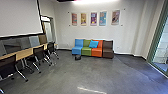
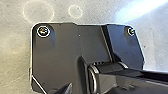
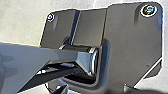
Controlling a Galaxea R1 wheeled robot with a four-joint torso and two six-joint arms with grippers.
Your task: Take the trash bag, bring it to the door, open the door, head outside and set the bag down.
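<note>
Far ahead in the head view, a small black object (image 1: 78, 57) rests on the floor in front of the blue seat; it may be the trash bag, but I cannot tell for sure. At the right side stands a glass door or window (image 1: 161, 51) with a green frame. A dark tip of my left gripper (image 2: 65, 89) shows in the left wrist view, and dark tips of my right gripper (image 3: 95, 89) in the right wrist view. Nothing held can be made out at either one.
A long table (image 1: 27, 52) with black chairs (image 1: 38, 53) runs along the left. A row of blue, green, orange and brown seats (image 1: 108, 50) stands against the back wall, with a blue cushion (image 1: 93, 44) on it. Grey floor (image 1: 75, 75) spreads ahead.
</note>
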